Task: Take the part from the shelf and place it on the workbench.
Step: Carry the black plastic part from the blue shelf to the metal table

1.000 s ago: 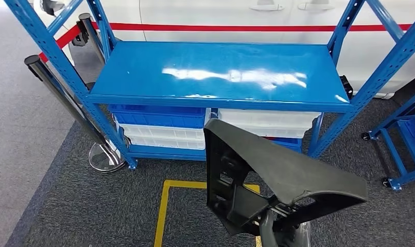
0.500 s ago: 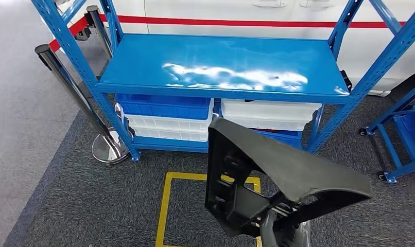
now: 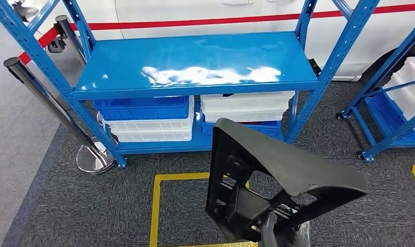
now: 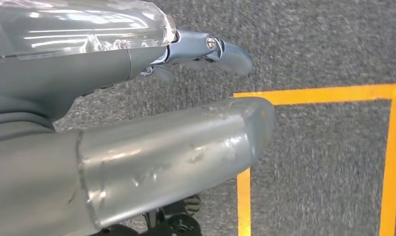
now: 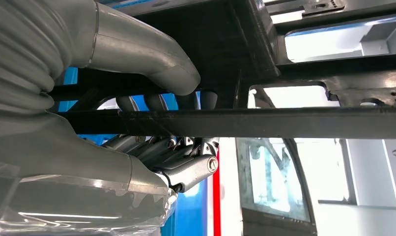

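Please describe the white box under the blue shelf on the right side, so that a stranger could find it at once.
Find the blue metal rack in front of the white car. Under its shelf, stacked boxes stand side by side. The white box is on the right, resting on a blue box; the left stack has a blue box on top instead.

head high, downward, wrists close behind hands

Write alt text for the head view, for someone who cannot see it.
A large black plastic part with a ribbed frame is held up close in the foreground, gripped from below by the right hand. Behind it stands a blue shelf rack with a bare top board and blue and white bins underneath. Yellow floor tape marks a square on grey carpet.
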